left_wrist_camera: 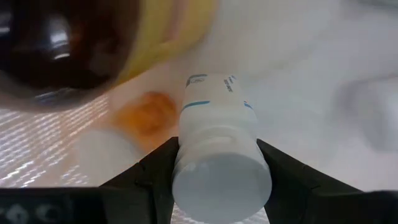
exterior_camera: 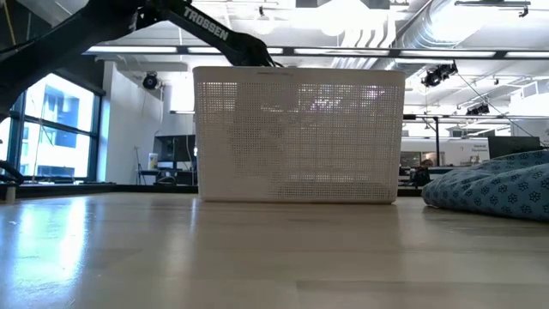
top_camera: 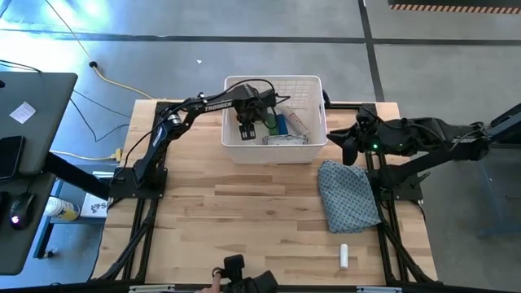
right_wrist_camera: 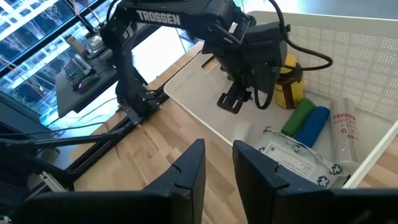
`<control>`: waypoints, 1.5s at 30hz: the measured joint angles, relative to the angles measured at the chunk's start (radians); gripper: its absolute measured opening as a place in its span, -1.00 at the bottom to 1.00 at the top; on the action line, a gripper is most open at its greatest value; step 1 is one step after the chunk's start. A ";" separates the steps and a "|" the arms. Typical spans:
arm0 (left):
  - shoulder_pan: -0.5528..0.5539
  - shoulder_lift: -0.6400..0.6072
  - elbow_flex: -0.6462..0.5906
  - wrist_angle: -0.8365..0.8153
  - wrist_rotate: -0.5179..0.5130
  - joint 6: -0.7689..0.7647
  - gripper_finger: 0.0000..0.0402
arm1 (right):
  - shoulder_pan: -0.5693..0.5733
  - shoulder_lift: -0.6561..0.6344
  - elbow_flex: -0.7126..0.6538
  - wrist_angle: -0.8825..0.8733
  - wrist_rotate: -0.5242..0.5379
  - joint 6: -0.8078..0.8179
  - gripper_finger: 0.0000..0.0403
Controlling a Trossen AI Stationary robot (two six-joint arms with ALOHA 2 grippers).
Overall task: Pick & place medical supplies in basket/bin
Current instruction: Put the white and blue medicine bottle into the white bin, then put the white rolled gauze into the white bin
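Care suits this release: left tool (left_wrist_camera: 217, 180), clamping a white pill bottle (left_wrist_camera: 219, 155) inside the bin (top_camera: 275, 152), should open low; right tool (right_wrist_camera: 219, 167) waits slightly parted.

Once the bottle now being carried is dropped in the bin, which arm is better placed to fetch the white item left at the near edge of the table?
Probably right. The white item lies on the right half, past the cloth, and the right gripper is free, jaws open. The left gripper is over the bin, holding a white bottle.
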 joint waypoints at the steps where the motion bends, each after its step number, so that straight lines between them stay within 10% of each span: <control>1: 0.004 0.001 0.000 0.002 -0.022 0.000 0.10 | 0.000 0.000 0.000 0.000 0.000 0.001 -0.63; 20: 0.025 0.002 0.000 -0.003 0.004 -0.079 0.13 | 0.000 0.000 0.000 -0.002 0.000 0.022 -0.63; 33: 0.025 0.010 -0.004 -0.074 0.074 -0.113 0.96 | 0.000 0.000 0.000 -0.002 -0.012 0.021 -0.63; 45: 0.026 0.006 0.117 -0.123 0.062 -0.116 0.85 | 0.000 0.000 0.000 -0.003 -0.020 0.022 -0.63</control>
